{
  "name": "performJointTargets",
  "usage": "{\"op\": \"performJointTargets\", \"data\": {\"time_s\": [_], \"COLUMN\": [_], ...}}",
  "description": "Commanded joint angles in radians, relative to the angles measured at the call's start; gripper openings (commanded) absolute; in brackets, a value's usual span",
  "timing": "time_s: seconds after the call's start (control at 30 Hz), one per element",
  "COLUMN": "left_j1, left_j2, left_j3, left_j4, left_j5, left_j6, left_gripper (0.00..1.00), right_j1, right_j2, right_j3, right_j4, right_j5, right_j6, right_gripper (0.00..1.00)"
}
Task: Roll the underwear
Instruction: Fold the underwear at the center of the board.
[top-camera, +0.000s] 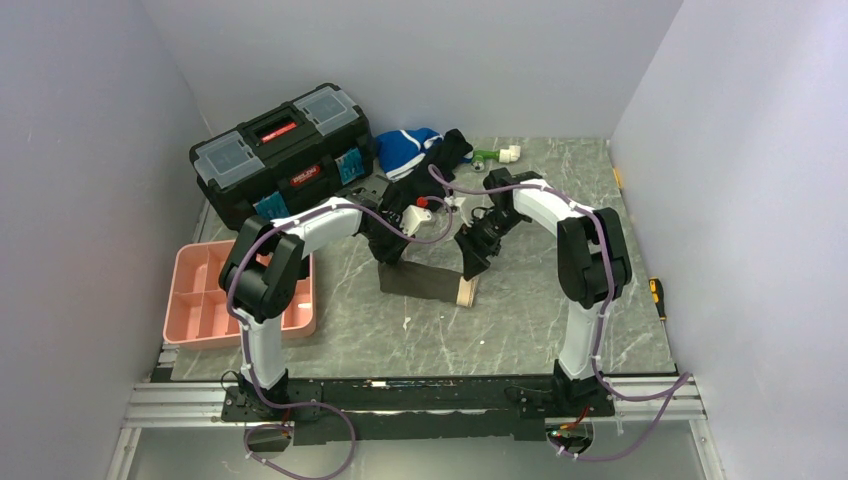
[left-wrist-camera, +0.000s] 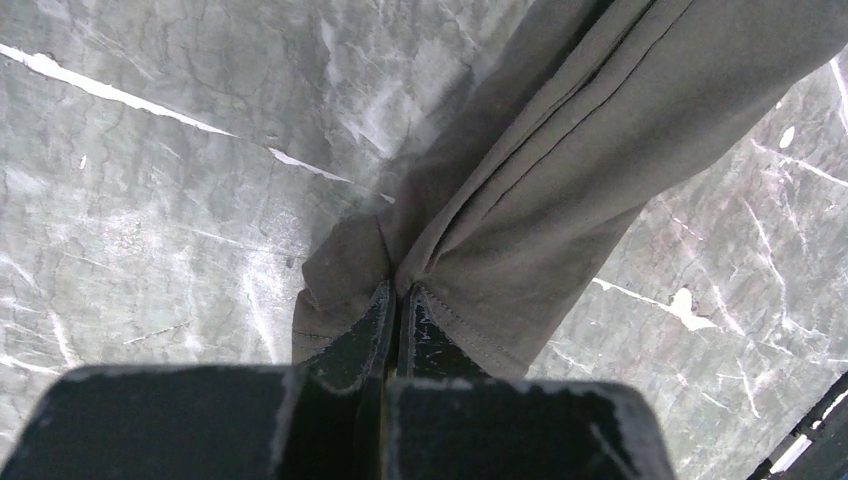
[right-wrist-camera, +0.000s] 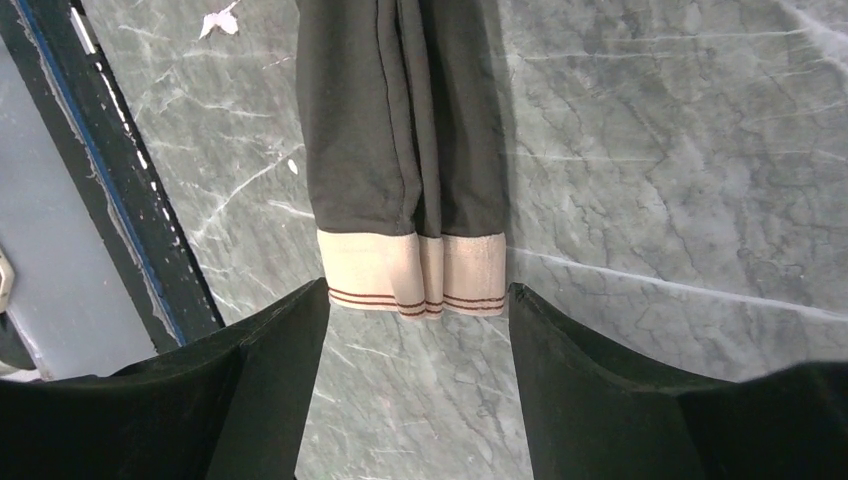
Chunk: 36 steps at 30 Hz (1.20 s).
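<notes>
Along the bottom of the overhead view the two arm bases sit bolted to a metal rail (top-camera: 400, 400), and both arms arch up and inward over the grey marbled table (top-camera: 520, 330). The underwear (top-camera: 425, 279) lies just below the middle of that frame. It is folded into a long dark grey-brown strip, flat on the table, running from upper left to lower right. Its beige waistband (top-camera: 465, 291) is at the lower-right end.

The left gripper (top-camera: 392, 258) is down on the strip's upper-left end. In its wrist view the two fingers (left-wrist-camera: 360, 340) are pressed together with a pinch of the hemmed fabric caught between them, and the cloth stretches away toward the upper right of that frame.

The right gripper (top-camera: 469, 268) hangs over the waistband end. From its own camera the fingers (right-wrist-camera: 260, 380) stand well apart, one at each side of the lower frame, with nothing held between them. The waistband, marked with thin dark red stripes, lies on the table just past their tips.

Left of centre, a pink compartment tray (top-camera: 178, 300) sits partly behind the left arm. A yellow-and-black tool handle (top-camera: 655, 293) lies at the table's right edge. Further back, in the upper left, stands a black toolbox (top-camera: 280, 150) with clear-lidded pockets. To its right, at the back of the table, a blue-and-white garment (top-camera: 405, 150) and a black garment (top-camera: 452, 150) are heaped together. A small green-and-white object (top-camera: 497, 154) lies just beside them.
</notes>
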<state>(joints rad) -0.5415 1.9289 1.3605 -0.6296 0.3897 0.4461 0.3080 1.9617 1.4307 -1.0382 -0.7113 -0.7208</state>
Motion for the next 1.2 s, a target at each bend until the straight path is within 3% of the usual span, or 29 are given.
{"op": "performJointTargets", "data": {"time_s": [0.0,0.37,0.83,1.0,1.17], "left_j1": [0.005,0.005,0.005,0.005,0.005], "left_j2": [-0.024,-0.029,-0.029,-0.029,-0.024], "left_j3": [-0.003,-0.001,-0.002,0.001,0.006], "left_j4": [0.027,0.023,0.020,0.016,0.013], "left_j5": [-0.006,-0.013,-0.021,-0.022,-0.019], "left_j6": [-0.015,-0.014,-0.007,-0.004,0.001], "left_gripper": [0.00,0.00,0.00,0.00,0.00], "right_j1": [0.007,0.022,0.022,0.020,0.018], "right_j2": [0.015,0.061,0.080,0.092,0.091], "right_j3": [-0.014,-0.028,-0.018,-0.010,0.006], "right_j4": [0.030,0.030,-0.005,-0.009,-0.014], "right_j5": [0.004,0.009,0.001,0.010,0.028], "right_j6": [0.004,-0.007,-0.023,-0.026,-0.022], "right_gripper": [0.69,0.63,0.38,0.37,0.45]}}
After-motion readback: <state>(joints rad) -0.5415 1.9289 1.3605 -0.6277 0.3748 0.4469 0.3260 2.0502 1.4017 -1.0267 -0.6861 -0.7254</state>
